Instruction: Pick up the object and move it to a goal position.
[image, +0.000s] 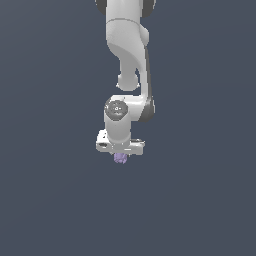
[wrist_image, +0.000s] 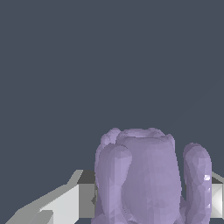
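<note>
Wrist view: the purple object (wrist_image: 148, 179) is filling the near foreground, lumpy, sitting between the two pale fingers (wrist_image: 65, 203), which are pinching it from either side. Exterior view: the gripper (image: 120, 156) is pointing downward with the object (image: 119, 158) poking out beneath it. Above, the white arm (image: 127, 45) is rising out of frame against plain dark grey.

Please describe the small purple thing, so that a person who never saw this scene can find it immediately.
Start from the big white robot arm hanging in the middle of the exterior view and follow it down to its white gripper. The tiny pale purple, lumpy object sits between the gripper's fingers, just under the hand. It is the only coloured thing against the plain dark grey-blue background.
</note>
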